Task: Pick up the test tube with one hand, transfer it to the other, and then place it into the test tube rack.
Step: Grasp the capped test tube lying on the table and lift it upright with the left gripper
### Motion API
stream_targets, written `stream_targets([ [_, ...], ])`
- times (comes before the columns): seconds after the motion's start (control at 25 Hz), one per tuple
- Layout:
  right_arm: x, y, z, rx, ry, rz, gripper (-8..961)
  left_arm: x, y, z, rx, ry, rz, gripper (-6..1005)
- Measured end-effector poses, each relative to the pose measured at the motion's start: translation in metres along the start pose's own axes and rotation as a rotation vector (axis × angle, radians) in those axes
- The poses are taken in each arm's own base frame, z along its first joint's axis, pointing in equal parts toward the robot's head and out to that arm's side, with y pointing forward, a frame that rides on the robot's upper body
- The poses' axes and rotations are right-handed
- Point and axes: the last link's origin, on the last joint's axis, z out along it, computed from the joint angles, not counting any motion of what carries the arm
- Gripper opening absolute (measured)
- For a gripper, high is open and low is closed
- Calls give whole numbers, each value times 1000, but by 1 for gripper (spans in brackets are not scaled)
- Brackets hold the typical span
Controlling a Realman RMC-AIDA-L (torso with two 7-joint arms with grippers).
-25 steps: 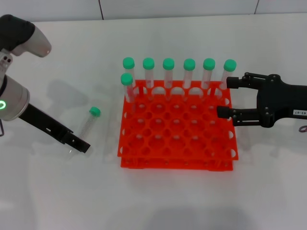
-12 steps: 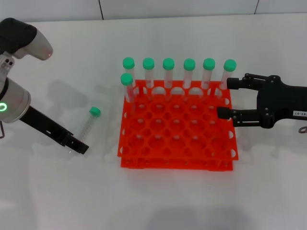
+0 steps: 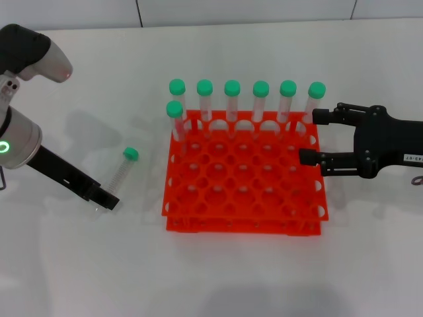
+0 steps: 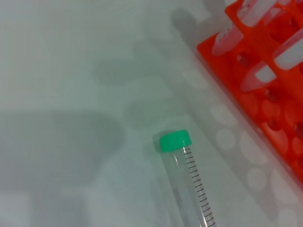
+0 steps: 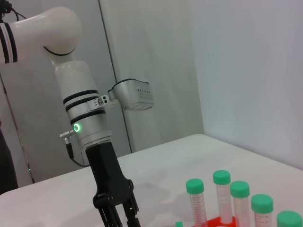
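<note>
Test tube [image 3: 123,168] is being left lying on tabletop [image 3: 79,264] beside left gripper [image 3: 106,200], jaw state indeterminable; right gripper [image 3: 307,135] is being held open-jawed over rack [image 3: 243,191].

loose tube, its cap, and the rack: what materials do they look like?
Test tube: clear, glossy, probably plastic; the table shows through it and black graduation marks are printed along it.
Cap: opaque green, likely moulded plastic, matte.
Test tube rack: opaque orange-red, likely moulded plastic, with a uniform grid of round holes and a slight sheen.
</note>
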Motion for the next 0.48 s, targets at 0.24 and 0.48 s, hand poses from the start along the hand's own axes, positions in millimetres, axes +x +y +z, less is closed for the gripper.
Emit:
stream_targets([
  [0.24, 0, 0, 0, 0, 0, 1, 834, 0, 0, 0, 0, -1, -1, 539],
  [0.48, 1, 0, 0, 0, 0, 2, 834, 0, 0, 0, 0, -1, -1, 533],
])
